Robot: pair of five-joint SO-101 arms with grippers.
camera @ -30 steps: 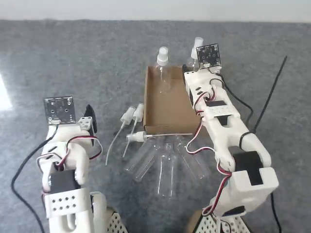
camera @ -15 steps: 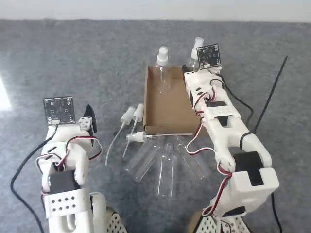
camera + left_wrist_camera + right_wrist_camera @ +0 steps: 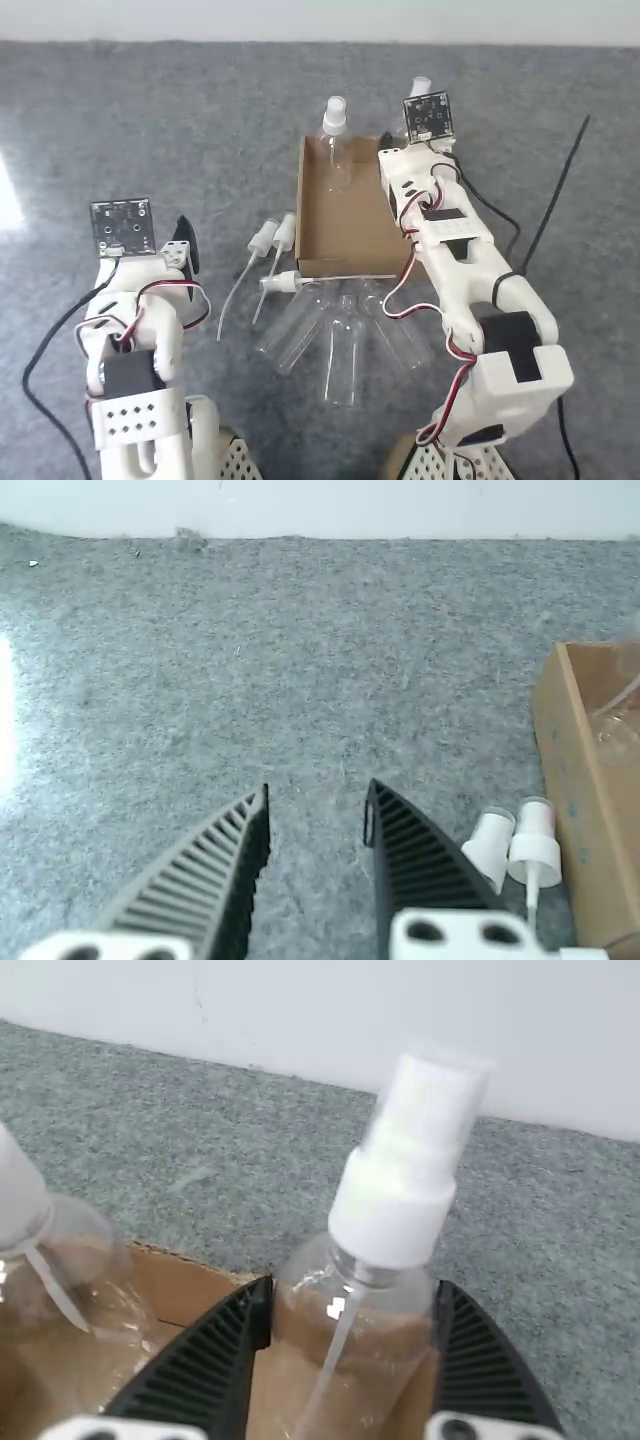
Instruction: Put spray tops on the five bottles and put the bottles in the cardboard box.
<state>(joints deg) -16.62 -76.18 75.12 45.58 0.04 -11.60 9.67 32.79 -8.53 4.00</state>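
The cardboard box (image 3: pixel 345 235) lies open in the middle of the table. One capped bottle (image 3: pixel 335 140) stands inside at its far end, also seen as a bottle (image 3: pixel 45 1250) in the right wrist view. My right gripper (image 3: pixel 350 1295) is opening around a second clear bottle (image 3: pixel 345 1325) with a white spray top (image 3: pixel 410 1185), upright at the box's far right corner (image 3: pixel 421 88). Three uncapped bottles (image 3: pixel 345 345) lie fanned out in front of the box. Three loose spray tops (image 3: pixel 275 240) lie left of it. My left gripper (image 3: pixel 315 805) is open above bare carpet, its fingers apart from the spray tops (image 3: pixel 512 845).
Grey carpet covers the table, with a white wall behind. A black cable (image 3: pixel 550 215) runs along the right of the right arm. The box wall (image 3: pixel 580 780) stands to the side of my left gripper. Free carpet stretches at the far left.
The bottle in my right gripper has shifted slightly to the right at the box's far corner. The left arm has kept still.
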